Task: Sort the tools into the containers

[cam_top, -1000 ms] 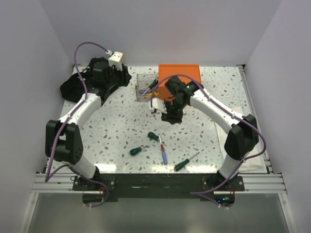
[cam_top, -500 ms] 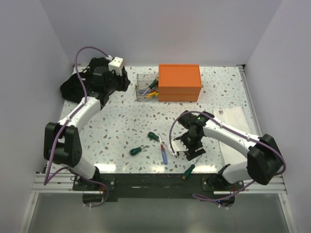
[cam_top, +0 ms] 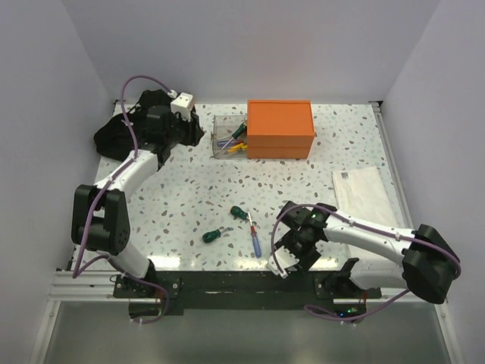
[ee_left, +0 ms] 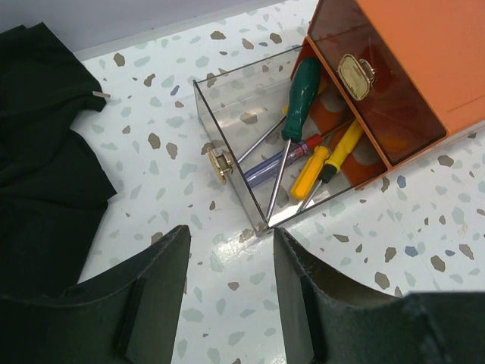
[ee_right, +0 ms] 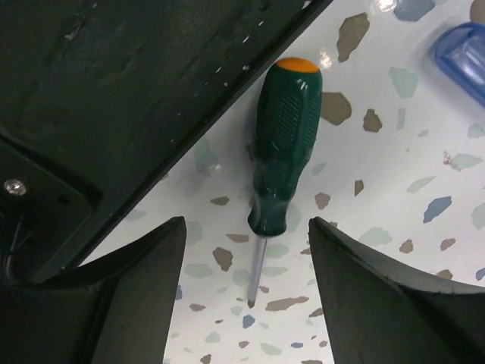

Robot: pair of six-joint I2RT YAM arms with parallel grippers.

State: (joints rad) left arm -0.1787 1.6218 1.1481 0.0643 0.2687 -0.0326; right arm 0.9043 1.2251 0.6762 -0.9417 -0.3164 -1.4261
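My right gripper (cam_top: 294, 256) hangs open at the table's front edge. In the right wrist view it (ee_right: 246, 231) straddles a green screwdriver with an orange cap (ee_right: 284, 148) that lies on the table without touching it. A blue handle (ee_right: 464, 47) shows at the upper right. My left gripper (cam_top: 189, 131) is open and empty (ee_left: 231, 243) just left of the clear bin (ee_left: 227, 171). The bin holds green (ee_left: 301, 95), yellow (ee_left: 333, 155), blue and red screwdrivers. The orange box (cam_top: 280, 127) stands right of the clear bin (cam_top: 229, 136).
Two stubby green screwdrivers (cam_top: 238, 213) (cam_top: 214, 236) and a red-and-blue one (cam_top: 254, 235) lie mid-table. The black cloth heap (cam_top: 125, 133) lies at the back left, beside my left gripper (ee_left: 38, 174). A white sheet (cam_top: 364, 196) lies on the right.
My right arm has swung from the clear bin down to the front edge and now hangs over the green screwdriver. The left arm has hardly moved.
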